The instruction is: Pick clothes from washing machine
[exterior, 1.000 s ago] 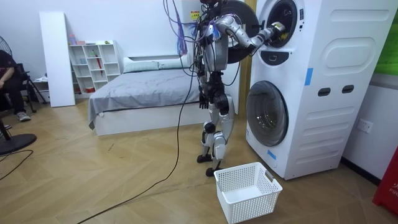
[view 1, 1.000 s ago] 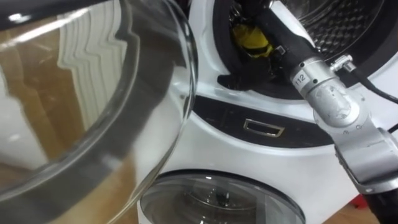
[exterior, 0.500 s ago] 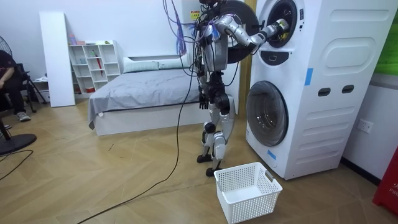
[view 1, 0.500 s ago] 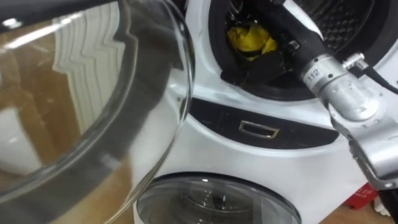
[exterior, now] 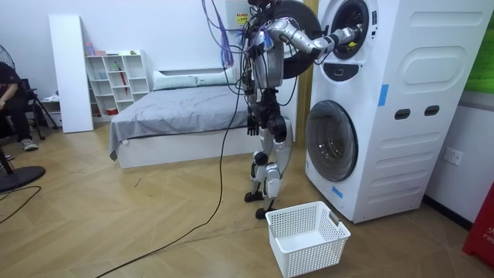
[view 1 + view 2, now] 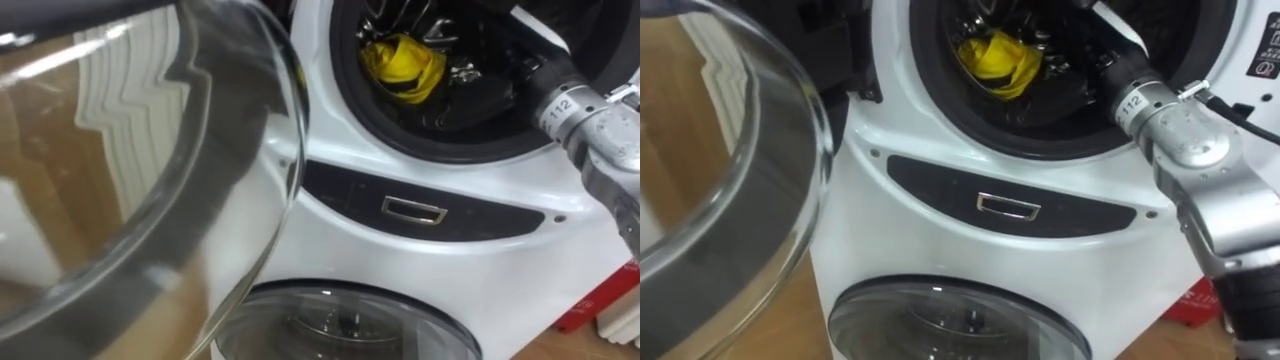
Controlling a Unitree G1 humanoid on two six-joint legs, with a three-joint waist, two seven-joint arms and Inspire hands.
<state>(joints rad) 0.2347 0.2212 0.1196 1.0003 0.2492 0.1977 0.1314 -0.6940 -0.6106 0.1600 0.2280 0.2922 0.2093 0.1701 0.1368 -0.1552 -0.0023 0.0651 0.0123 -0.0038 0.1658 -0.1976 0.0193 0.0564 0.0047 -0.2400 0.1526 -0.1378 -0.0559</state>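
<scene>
Yellow cloth was inside the upper drum of the washing machine, sitting at the front near the left of the opening. It was bunched into a lump, so no real long axis tbh, maybe a bit wider than tall, w/ one fold drooping toward the lower rim. Right hand was reached into the drum from the right, just beside the cloth, but it was dark in there and I couldn't tell if the fingers were curled on the cloth or loose. Below the opening was a dark panel w/ a small recessed handle, then the lower round door. The open glass door hung on the left. In the room view the robot stood upright in front of the machine, a white basket on the floor by its feet, bed behind, and a person seated at the room view's left edge.
</scene>
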